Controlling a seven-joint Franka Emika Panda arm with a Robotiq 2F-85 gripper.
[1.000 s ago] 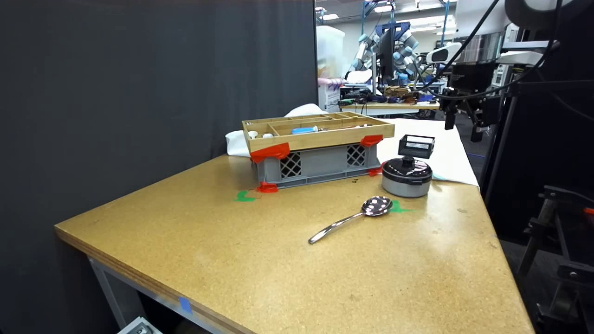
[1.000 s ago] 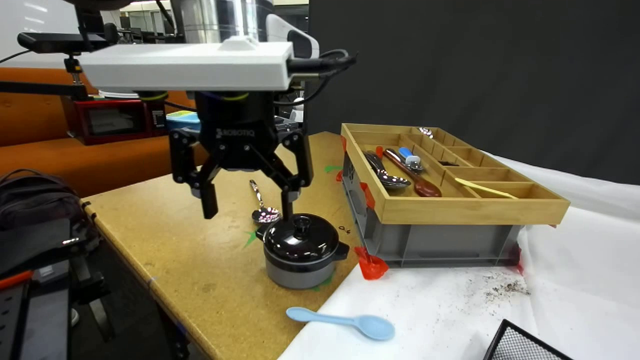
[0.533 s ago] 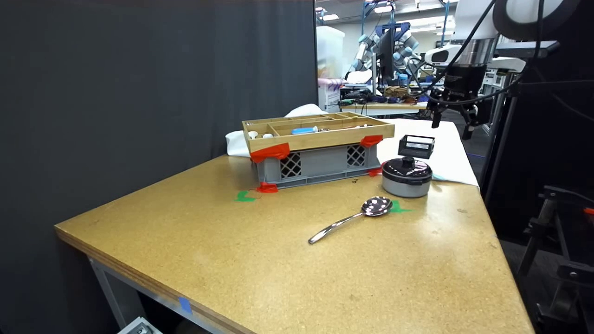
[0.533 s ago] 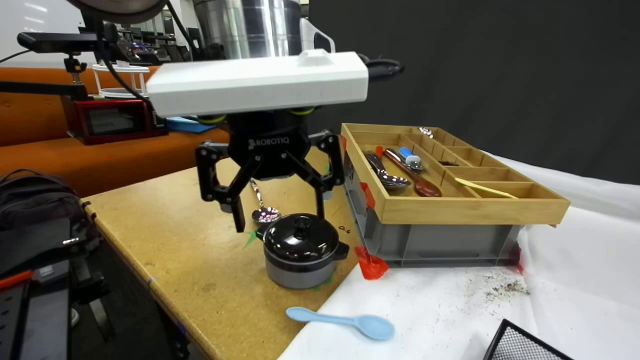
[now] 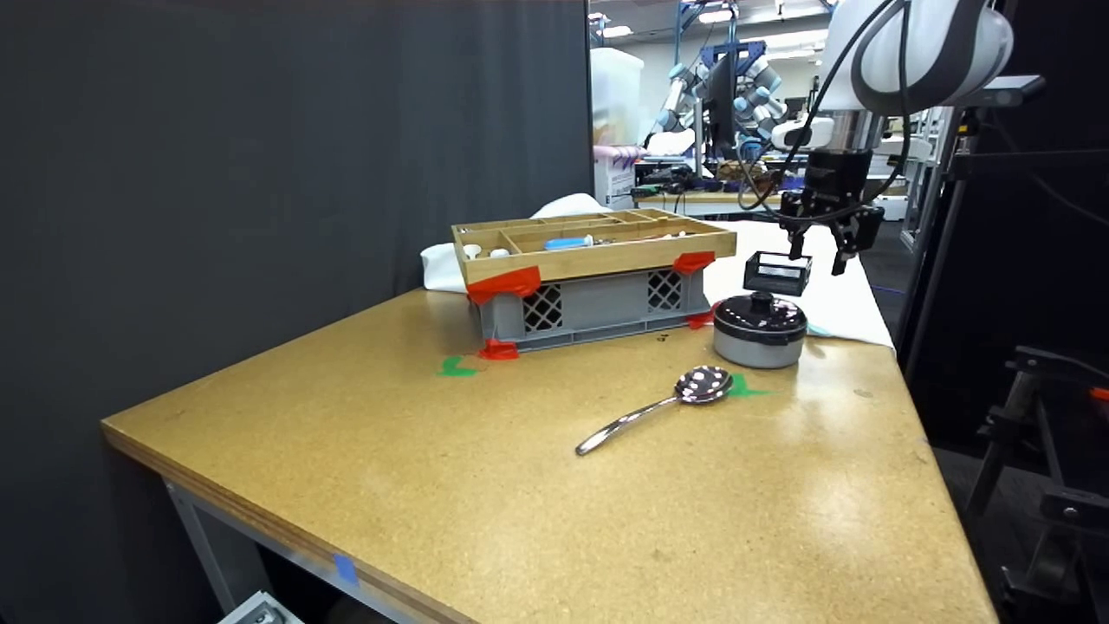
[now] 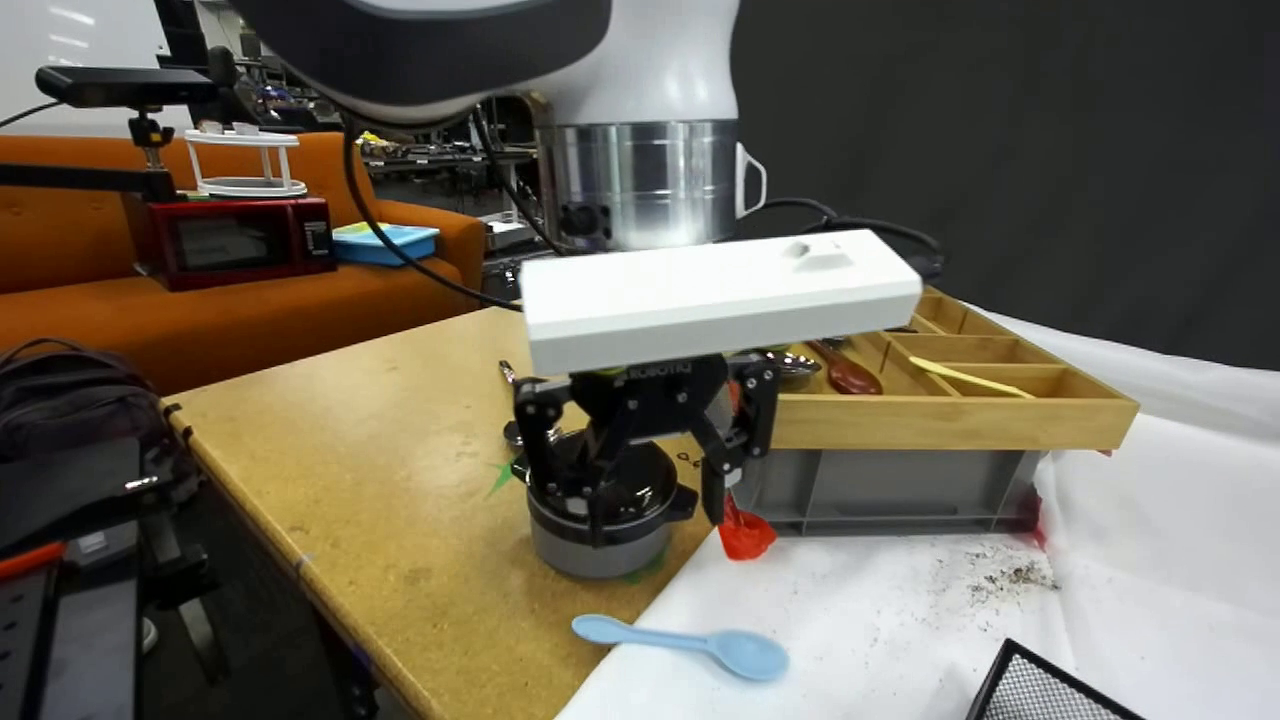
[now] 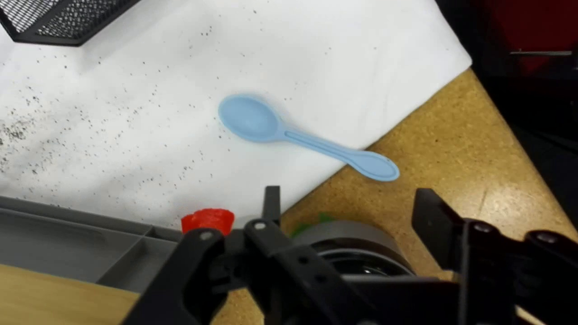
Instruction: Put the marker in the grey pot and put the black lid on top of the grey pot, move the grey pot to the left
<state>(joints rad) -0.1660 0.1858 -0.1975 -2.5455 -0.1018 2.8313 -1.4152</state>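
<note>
We see the black lid point(image 5: 765, 321) seated on the grey pot point(image 5: 758, 354), which stands on the tabletop point(image 5: 520, 498) between one edge and the grey crate point(image 6: 890, 490), just beside the white sheet point(image 6: 860, 610). We find the claw point(image 7: 348, 198) hanging near the pot, jaws wide apart; a blue spoon point(image 7: 253, 119) crosses the sheet's edge.

the black lid point(image 5: 761, 321) hides the grey pot's point(image 5: 758, 352) inside and, in an exterior view, the gripper point(image 6: 655, 508) partly covers that lid while the frame's bottom edge cuts off a black mesh tray point(image 6: 1035, 692).
</note>
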